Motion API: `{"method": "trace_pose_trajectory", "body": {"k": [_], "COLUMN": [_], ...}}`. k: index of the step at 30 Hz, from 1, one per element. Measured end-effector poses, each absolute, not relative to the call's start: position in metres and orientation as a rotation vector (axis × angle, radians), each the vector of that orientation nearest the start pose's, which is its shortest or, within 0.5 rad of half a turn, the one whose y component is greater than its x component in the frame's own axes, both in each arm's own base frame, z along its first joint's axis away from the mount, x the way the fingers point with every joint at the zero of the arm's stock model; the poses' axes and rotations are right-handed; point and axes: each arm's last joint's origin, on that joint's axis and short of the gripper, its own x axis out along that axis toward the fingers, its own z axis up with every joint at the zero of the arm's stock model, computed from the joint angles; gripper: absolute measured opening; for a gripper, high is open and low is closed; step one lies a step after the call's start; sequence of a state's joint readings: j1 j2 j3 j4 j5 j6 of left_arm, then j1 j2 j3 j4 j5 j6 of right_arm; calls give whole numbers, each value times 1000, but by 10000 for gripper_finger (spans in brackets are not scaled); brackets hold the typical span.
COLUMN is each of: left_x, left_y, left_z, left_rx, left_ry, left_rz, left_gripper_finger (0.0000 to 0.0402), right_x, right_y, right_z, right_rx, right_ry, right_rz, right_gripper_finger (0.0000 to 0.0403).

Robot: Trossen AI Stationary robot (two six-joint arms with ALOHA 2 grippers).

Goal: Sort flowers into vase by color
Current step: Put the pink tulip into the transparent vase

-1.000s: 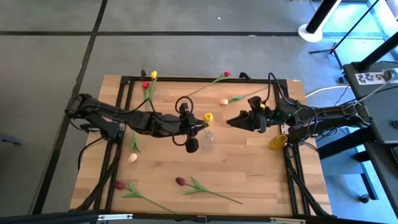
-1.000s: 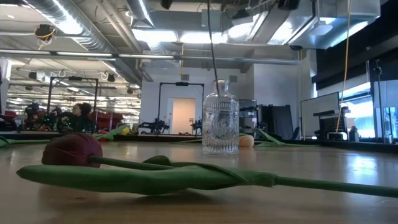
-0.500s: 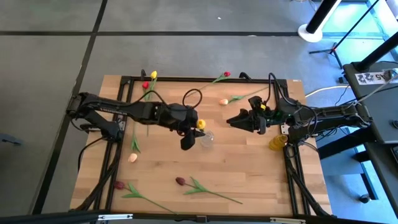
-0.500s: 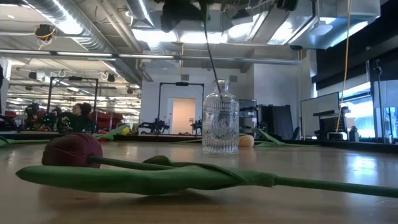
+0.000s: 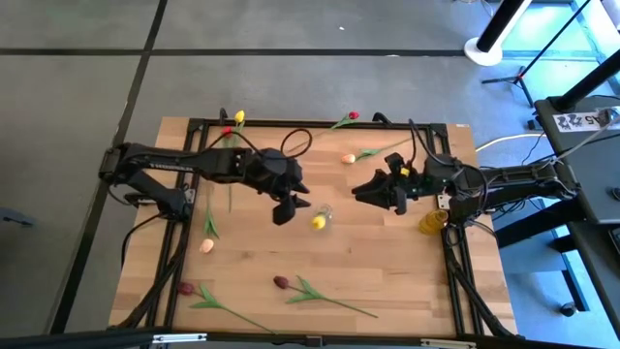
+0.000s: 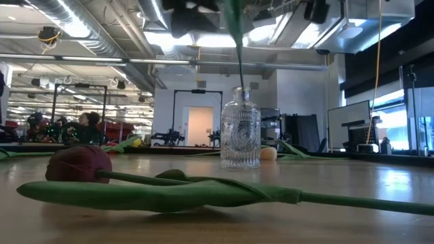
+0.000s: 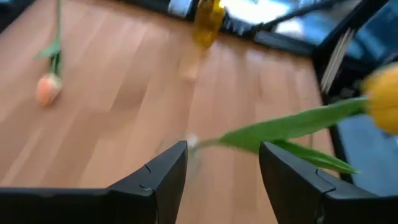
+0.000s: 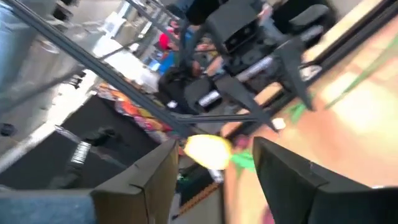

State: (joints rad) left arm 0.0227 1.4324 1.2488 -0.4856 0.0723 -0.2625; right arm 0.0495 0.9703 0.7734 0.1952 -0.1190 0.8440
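Observation:
A yellow tulip stands with its stem in the clear glass vase at the table's middle. Its head leans toward the near edge and its stem rises out of the vase's neck. My left gripper hangs open just left of the vase; in the left wrist view the tulip's leaf lies beyond the open gripper, untouched. My right gripper waits open just right of the vase, with the yellow head showing past its fingers.
Loose tulips lie around: red and yellow far left, red and peach far middle, peach left, two maroon ones near the front. A yellow vase stands at the right.
My left gripper has opened and let go of the yellow tulip, then drawn back a little toward the table's left. The tulip's stem has stayed in the glass vase while its head has tipped over toward the near edge.

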Motion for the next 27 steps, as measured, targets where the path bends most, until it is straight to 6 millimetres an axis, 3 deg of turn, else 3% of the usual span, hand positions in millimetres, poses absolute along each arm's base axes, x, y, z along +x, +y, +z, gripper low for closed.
{"method": "trace_pose_trajectory", "body": {"k": [5, 13, 22, 27], "left_x": [277, 220, 177, 166], "left_y": [5, 7, 8, 7], "left_z": [337, 364, 377, 367], "left_rx": [-276, -319, -414, -448], "left_ry": [722, 720, 682, 659], "left_rz": [47, 172, 317, 365], "left_gripper_finger": [194, 195, 195, 195], "right_x": [219, 226, 260, 269], "right_y": [-9, -66, -130, -156], "right_z": [326, 309, 245, 206], "right_rx": [690, 295, -12, -85], "right_ry": [110, 478, 943, 1114], "right_rz": [-7, -301, -283, -268], "right_gripper_finger": [209, 209, 209, 209]}}
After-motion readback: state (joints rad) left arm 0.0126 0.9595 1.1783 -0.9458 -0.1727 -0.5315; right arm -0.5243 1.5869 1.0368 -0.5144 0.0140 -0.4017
